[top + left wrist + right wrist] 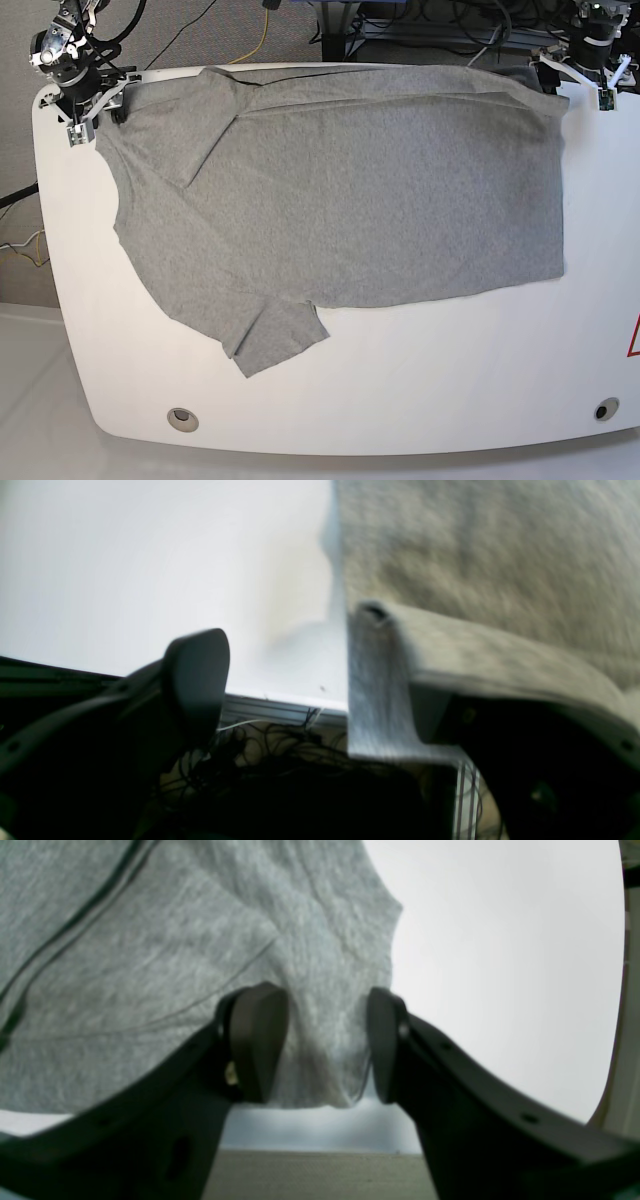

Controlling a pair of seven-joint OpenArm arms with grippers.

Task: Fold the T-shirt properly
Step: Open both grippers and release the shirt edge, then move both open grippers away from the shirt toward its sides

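The heather-grey T-shirt (350, 190) lies spread across the back half of the white table (450, 380), with one sleeve (275, 340) pointing toward the front. My left gripper (575, 80) stands at the shirt's back right corner. In the left wrist view its jaws (290, 670) are wide apart, and the shirt's edge (475, 540) is draped over one finger. My right gripper (95, 100) is at the back left corner. Its fingers (320, 1045) straddle a raised fold of the shirt (150, 965) with a gap still between them.
Both arms reach in over the table's back corners. A tangle of dark cables (280, 750) hangs beyond the table edge by the left gripper. Two round holes (181, 418) (606, 410) mark the front of the table. Carpet and cables lie behind it.
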